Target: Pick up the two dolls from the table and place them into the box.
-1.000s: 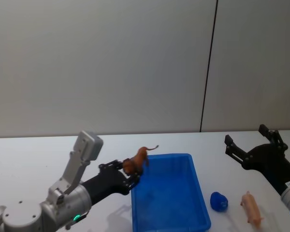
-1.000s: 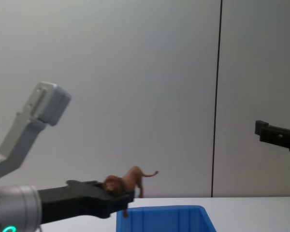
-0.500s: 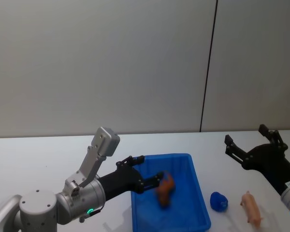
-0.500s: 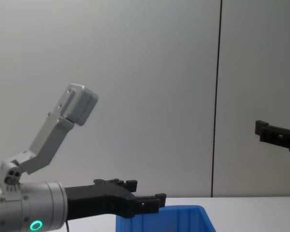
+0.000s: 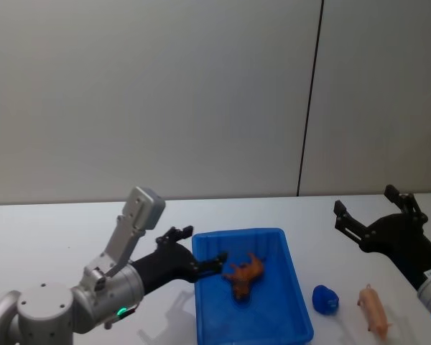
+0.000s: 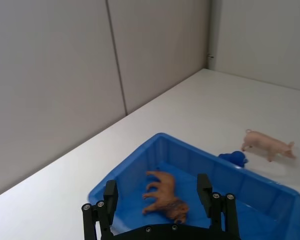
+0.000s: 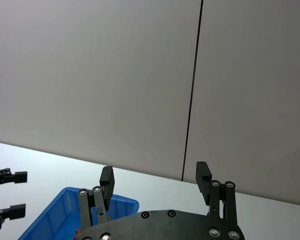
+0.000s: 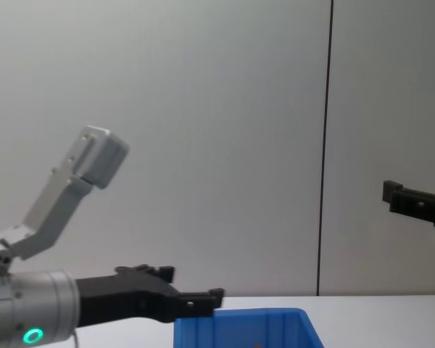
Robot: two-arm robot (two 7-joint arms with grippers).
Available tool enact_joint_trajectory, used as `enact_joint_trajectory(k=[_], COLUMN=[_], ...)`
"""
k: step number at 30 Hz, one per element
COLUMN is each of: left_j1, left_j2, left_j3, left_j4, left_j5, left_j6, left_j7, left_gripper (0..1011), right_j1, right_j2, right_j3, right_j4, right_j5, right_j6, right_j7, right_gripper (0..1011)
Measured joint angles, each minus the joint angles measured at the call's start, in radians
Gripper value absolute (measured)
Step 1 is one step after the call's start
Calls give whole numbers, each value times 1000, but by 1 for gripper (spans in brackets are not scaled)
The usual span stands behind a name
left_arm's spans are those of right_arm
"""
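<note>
The brown lion doll (image 5: 243, 273) lies inside the blue box (image 5: 251, 231), the left gripper (image 5: 205, 244) spread empty at its left rim. The right gripper (image 5: 364, 199), open, should descend over the pink pig doll (image 5: 373, 310) on the table (image 5: 57, 230), avoiding the small blue object (image 5: 325, 299)

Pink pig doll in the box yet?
No, the pink pig doll is on the table, outside the box on its right side.
</note>
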Motion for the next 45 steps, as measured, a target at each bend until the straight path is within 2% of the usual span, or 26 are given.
enact_joint_trajectory(k=[11,19,34,45], left_j1=[56,82,101,106], left_j2=[58,84,104,109], left_j3=[-38,-56,-68,-72], left_j4=[-69,-102,-126,-132], left_j5=[-9,-15,-18,-20], left_j6=[0,-2,-4,-4], left_j7=[112,161,195,205], left_gripper=[1001,1001,1001,1001], right_j1=[0,0,-2,-8], right_j2=[0,0,6,21], right_j3=[0,0,13,38], right_j4=[0,0,10,41], right_j5=[0,0,20,68], right_j6=[0,0,25,113], right_j7=[0,0,-16,-49], right_gripper=[1001,1001,1001,1001])
